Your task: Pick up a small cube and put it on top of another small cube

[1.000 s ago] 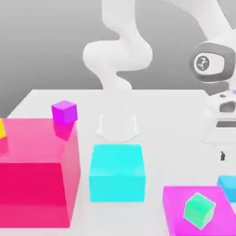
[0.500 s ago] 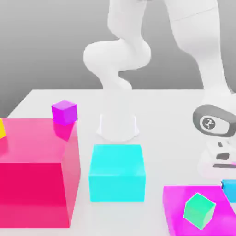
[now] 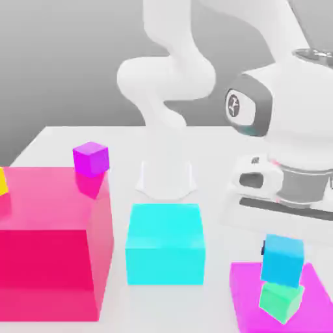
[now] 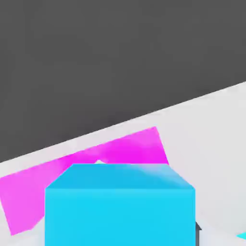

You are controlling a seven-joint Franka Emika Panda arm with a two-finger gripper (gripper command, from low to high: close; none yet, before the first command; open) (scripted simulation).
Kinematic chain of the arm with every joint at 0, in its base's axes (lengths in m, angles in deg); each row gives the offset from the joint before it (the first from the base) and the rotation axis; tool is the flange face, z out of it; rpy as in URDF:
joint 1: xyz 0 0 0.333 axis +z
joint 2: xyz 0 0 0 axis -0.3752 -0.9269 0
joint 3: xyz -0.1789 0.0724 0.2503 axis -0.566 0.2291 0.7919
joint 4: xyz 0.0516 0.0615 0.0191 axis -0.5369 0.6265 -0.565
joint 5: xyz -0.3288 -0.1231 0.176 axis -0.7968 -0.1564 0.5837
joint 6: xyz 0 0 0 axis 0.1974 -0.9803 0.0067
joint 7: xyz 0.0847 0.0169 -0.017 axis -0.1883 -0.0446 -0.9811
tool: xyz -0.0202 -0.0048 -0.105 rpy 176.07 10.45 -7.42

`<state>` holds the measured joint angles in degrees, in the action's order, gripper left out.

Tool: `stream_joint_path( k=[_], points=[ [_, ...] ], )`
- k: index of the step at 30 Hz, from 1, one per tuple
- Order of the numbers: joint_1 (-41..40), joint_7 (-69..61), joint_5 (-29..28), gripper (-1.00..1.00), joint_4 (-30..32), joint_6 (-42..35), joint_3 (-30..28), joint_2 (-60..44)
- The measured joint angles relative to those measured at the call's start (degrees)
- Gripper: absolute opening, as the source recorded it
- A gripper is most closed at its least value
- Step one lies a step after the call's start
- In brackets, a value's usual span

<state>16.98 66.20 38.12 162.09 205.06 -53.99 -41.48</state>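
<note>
I am seeing the sky-blue cube (image 3: pixel 283 259) covering the top of the mint-green cube (image 3: pixel 281 302), so whether the two are touching is staying unclear to me. In the hand view the sky-blue cube (image 4: pixel 120 206) is running off the picture's edge and hiding most of the magenta block (image 4: pixel 120 151) behind it. At the exterior view's left, the yellow cube (image 3: pixel 2 182) is being cut off by the edge, and the arm's upper links are running out past the top. The robot's hand is blocking my sight of the fingers.
</note>
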Motion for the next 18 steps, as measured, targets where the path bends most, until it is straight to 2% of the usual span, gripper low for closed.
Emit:
stream_joint_path(
  k=[7,11,14,15,18],
  points=[
    [-18.9,-12.6,4.3,-1.0,-3.6,-12.8,-10.6,9.4],
    [-25.9,-19.6,5.3,-1.0,-5.9,-20.9,-18.1,14.0],
    [-28.3,-21.4,4.7,-1.0,-3.3,-18.1,-20.7,12.7],
    [-28.5,-21.6,4.7,1.0,-2.0,-16.1,-20.9,11.9],
    [-28.5,-21.6,4.7,1.0,-2.0,-16.1,-20.9,11.9]
  ],
)
